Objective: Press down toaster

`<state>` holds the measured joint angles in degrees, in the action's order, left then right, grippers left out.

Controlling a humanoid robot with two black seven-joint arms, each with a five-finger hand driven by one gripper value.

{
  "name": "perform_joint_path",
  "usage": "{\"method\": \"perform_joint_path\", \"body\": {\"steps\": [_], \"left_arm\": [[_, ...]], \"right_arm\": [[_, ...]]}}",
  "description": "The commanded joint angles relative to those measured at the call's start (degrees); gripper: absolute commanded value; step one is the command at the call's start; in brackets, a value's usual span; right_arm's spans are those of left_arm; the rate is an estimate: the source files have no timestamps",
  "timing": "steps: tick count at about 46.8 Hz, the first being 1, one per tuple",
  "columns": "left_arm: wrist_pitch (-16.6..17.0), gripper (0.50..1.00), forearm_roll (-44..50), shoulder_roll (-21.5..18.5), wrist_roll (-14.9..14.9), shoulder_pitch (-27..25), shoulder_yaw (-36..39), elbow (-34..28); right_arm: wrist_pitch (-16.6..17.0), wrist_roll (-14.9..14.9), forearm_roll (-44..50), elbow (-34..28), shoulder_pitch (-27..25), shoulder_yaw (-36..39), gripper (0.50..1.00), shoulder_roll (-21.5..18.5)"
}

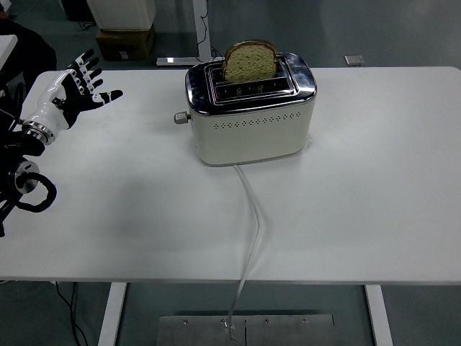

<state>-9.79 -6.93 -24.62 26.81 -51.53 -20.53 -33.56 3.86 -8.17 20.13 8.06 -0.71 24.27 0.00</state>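
**No legible writing**

Nothing can be read in the head view. The toaster (250,108) carries no legible brand or numbers, only a row of small perforations on its cream side. The cardboard box (124,41) beyond the table shows no readable print.

White table, one appliance on it.
White table (374,180) carries a cream toaster (248,122) at its far middle; the toaster's white cord (252,216) trails from the toaster's front base across the tabletop and drops over the near edge.

Bread (249,60) in toaster (248,115); left hand (70,94) far left.
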Motion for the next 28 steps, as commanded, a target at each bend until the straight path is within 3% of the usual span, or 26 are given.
{"method": "perform_joint_path", "body": {"steps": [1, 10, 28], "left_arm": [[-0.05, 1.000, 3.23, 1.50, 0.09, 0.02, -0.12, 1.48], [-0.49, 1.000, 11.75, 7.39, 0.00, 0.11, -0.39, 6.76], [-0.67, 1.000, 16.24, 11.43, 0.00, 0.73, -3.20, 7.64]], "right_arm": [[0.01, -0.01, 0.00, 0.03, 0.01, -0.01, 1.000, 0.00], [0.01, -0.01, 0.00, 0.03, 0.01, -0.01, 1.000, 0.00], [0.10, -0.01, 0.00, 0.03, 0.18, 0.08, 0.998, 0.00]]}}
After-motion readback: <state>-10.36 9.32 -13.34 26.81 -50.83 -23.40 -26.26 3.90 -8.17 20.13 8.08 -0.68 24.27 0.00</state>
